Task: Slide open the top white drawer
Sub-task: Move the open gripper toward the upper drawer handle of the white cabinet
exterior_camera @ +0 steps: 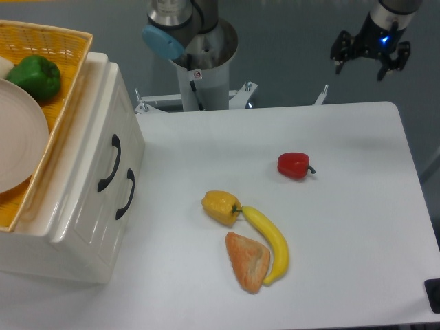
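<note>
1. The hand (362, 63) hangs in the air above the far right edge of the table (344, 275), its black fingers spread apart with nothing between them and a blue light glowing on its body.
2. The top white drawer (103, 155) sits in the cream cabinet (75, 227) at the left of the table, well apart from the hand. Its front lies flush with the cabinet face, so it is closed, and its black arched handle (110, 163) is untouched.
3. The lower drawer handle (126, 194) sits just beside it on the same face.
4. On top of the cabinet rests a yellow wicker basket (62, 48) holding a green pepper (34, 75) and a white plate (20, 137).
5. On the table lie a red pepper (294, 165), a yellow pepper (220, 206), a banana (269, 240) touching the yellow pepper's stem end, and a wedge of bread (247, 261) lying against the banana.
</note>
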